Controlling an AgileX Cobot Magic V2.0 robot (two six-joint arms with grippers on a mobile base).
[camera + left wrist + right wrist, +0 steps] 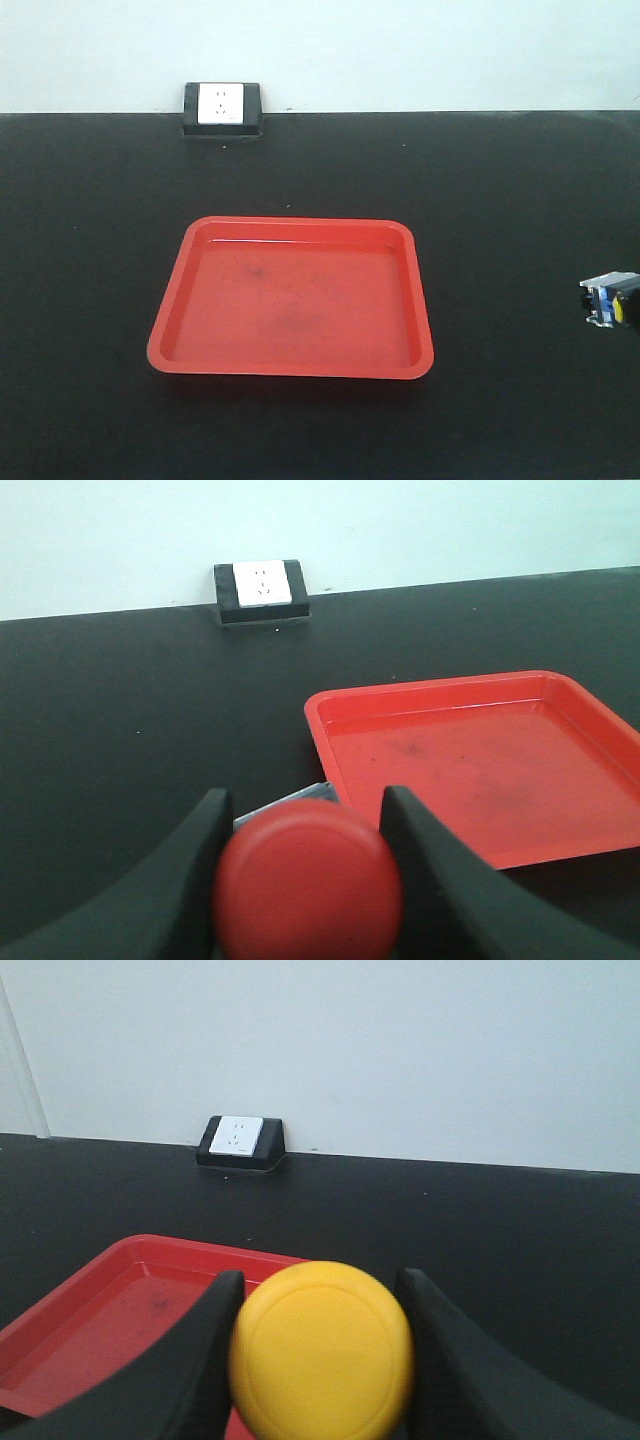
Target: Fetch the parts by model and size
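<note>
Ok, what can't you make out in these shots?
Left wrist: base of the red switch, mostly hidden behind its own cap.
Right wrist: base of the yellow switch, hidden behind its cap.
Front: yellow switch cut off by the right edge; red switch out of frame.

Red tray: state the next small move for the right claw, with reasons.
Probably swing the right claw left over the red tray: it is shut on the yellow switch, which hangs right of the tray, and the tray holds nothing.

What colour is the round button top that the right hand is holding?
Yellow. The button cap in the right hand shows best in the right wrist view.
</note>
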